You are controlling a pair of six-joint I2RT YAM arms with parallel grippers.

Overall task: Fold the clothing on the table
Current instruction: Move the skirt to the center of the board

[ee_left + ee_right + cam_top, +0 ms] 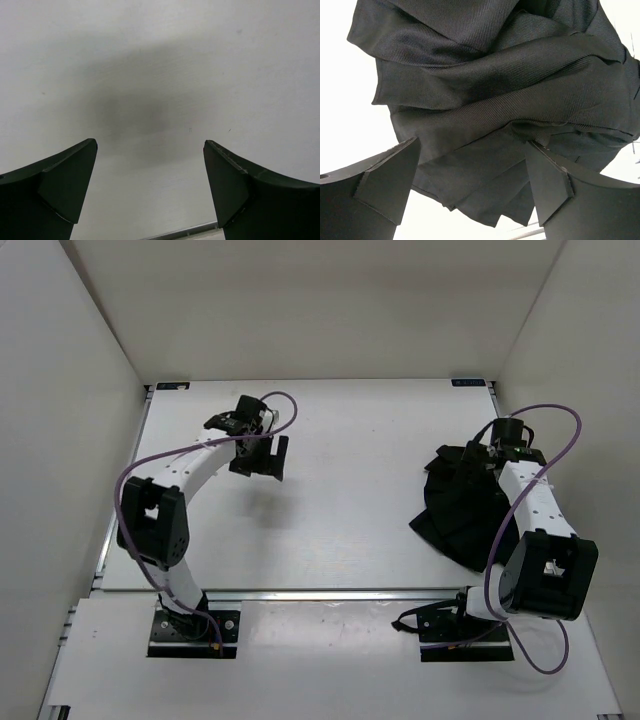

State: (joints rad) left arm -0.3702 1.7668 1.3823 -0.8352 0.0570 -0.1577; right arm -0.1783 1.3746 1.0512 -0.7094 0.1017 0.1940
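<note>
Two black base plates (195,630) sit bolted on the near metal rail (330,592) of the bench (350,440), a flat, matte white top with thin metal edging. From them rise white, curved arm shells with black joint blocks, each trailed by a looping purple cable (150,465).

The skirt (445,515) lies close to the right edge of the bench, about midway between the near and far edges and partly under the right arm. It is soft black cloth with a fine diagonal weave and a faint sheen. It is bunched rather than flat: from above it makes a rough fan, with pleats spreading toward the near left. In the right wrist view it is a heap of overlapping folds, and its loose, sharp-edged pleat ends hang at the lower side.

The right fingers (375,190), black and wedge-shaped with a dull finish, are spread wide over the far part of that heap and grip nothing. Whether their tips touch the cloth I cannot tell.

Farther off, toward the far left corner, the left fingers (50,190) are at full spread above bare white surface, with a soft grey shadow under them.
</note>
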